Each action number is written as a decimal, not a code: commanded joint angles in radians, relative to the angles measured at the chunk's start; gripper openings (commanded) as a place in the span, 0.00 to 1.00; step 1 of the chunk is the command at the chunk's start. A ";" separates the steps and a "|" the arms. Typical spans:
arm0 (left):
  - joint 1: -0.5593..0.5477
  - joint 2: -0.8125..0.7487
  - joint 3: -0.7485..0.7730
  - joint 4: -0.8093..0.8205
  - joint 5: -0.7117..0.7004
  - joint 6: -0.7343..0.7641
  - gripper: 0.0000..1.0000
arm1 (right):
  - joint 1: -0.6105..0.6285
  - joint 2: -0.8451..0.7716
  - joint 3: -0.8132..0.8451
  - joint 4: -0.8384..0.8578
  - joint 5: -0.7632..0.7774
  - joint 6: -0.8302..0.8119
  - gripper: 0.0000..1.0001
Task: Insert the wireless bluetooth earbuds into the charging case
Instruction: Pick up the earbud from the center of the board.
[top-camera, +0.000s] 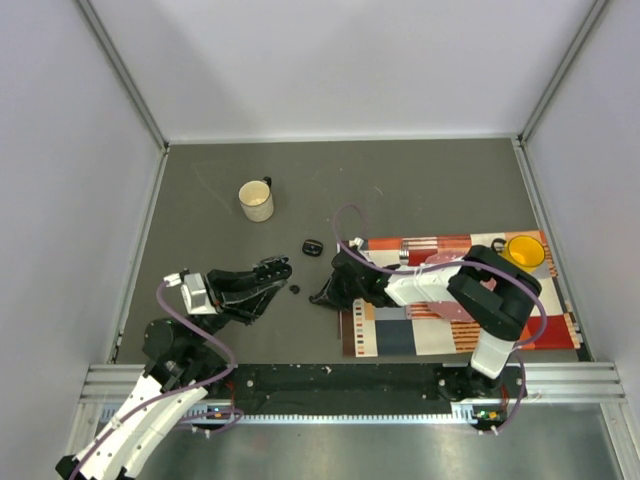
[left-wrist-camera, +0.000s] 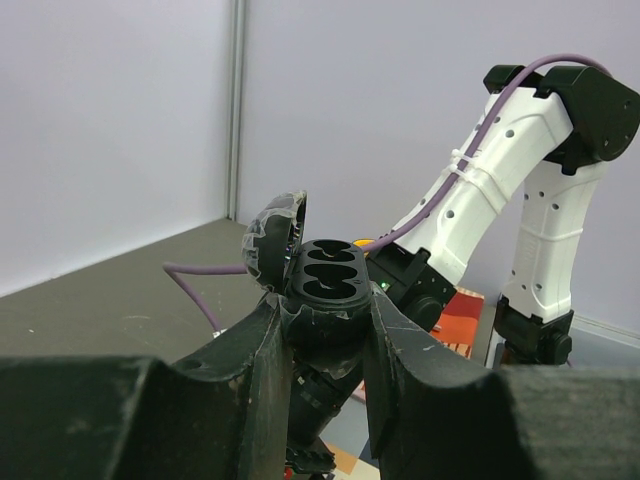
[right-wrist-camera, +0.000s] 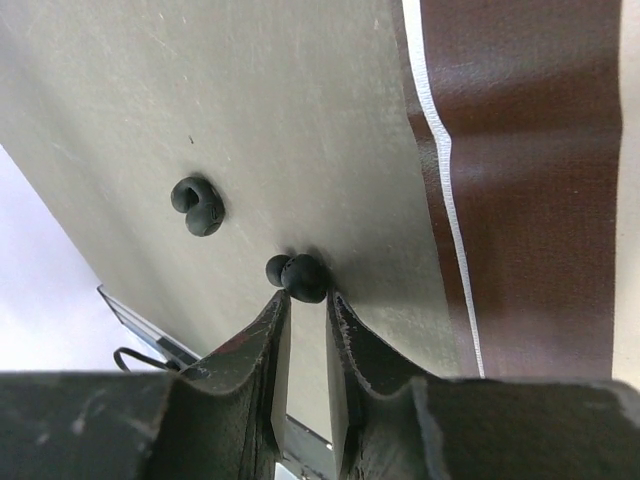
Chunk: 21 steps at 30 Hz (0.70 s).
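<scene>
The left claw (left-wrist-camera: 325, 308) holds the open charging case (left-wrist-camera: 328, 268). The right claw (right-wrist-camera: 308, 302), narrow, has an earbud (right-wrist-camera: 298, 277) at its tips; grip unclear.

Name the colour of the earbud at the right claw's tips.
Black: earbud, clearest in the right wrist view.

Pale lilac-grey walls (top-camera: 330, 60) close me in on three sides, joined by metal corner posts (top-camera: 122, 70). My desk (top-camera: 420, 190) is dark grey, scuffed and evenly lit, with an aluminium rail (top-camera: 570, 378) along its near edge.
</scene>
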<state>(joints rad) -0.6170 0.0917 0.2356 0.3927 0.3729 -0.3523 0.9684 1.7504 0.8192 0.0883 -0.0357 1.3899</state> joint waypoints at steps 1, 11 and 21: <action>-0.004 -0.018 0.024 0.025 -0.017 0.012 0.00 | 0.015 0.032 0.029 0.008 0.028 0.017 0.18; -0.004 -0.015 0.024 0.021 -0.020 0.015 0.00 | 0.015 0.034 0.051 -0.001 0.069 0.020 0.17; -0.004 -0.017 0.024 0.015 -0.029 0.016 0.00 | 0.015 0.009 0.069 -0.062 0.141 -0.008 0.17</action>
<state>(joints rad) -0.6170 0.0868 0.2356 0.3874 0.3595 -0.3447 0.9745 1.7626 0.8501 0.0662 0.0158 1.4055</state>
